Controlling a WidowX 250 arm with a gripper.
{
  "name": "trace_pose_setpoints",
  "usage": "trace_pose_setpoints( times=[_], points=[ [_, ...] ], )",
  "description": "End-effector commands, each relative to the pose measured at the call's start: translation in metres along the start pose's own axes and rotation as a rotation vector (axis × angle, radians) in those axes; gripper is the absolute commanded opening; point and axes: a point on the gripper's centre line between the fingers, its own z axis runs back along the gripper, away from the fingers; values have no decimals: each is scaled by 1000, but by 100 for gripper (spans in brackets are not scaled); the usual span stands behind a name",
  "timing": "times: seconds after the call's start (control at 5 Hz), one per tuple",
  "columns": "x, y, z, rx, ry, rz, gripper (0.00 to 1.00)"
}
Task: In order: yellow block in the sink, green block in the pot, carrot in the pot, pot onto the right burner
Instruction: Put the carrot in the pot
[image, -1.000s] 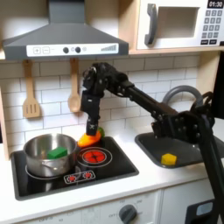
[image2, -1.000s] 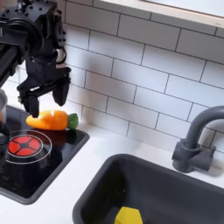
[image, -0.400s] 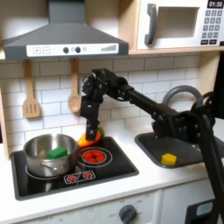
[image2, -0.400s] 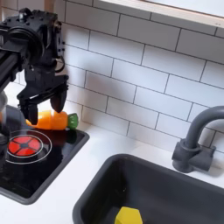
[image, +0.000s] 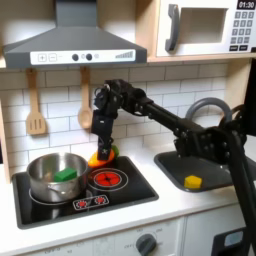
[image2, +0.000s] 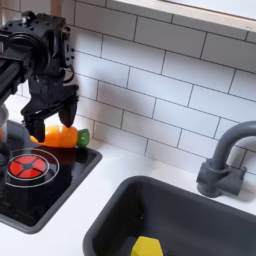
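Small orange toy carrot (image2: 58, 137): in the second exterior view we see its thin end partly covered by the black gripper (image2: 50, 122); in the first exterior view it is a small orange patch behind the gripper, shape too small to tell.

Small plain yellow cube (image2: 146, 248): lower part cut off by the bottom edge in the second exterior view.

Dark grey rectangular sink (image2: 200, 215): near side cut off there.

Small plain green cube (image: 65, 174): lower half hidden by the wall of the shiny silver pot (image: 40, 180).
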Motion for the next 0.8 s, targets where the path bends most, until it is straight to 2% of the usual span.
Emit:
trace_pose_setpoints(
  times=[0.0, 0.2, 0.4, 0.6],
  points=[
    [4, -5, -4, -1, -4, 22, 100],
    [1, 1, -28, 63, 29, 35, 100],
    [1, -2, -19, 43, 19, 38, 100],
    [-1, 1, -18, 43, 19, 36, 100]
  ],
)
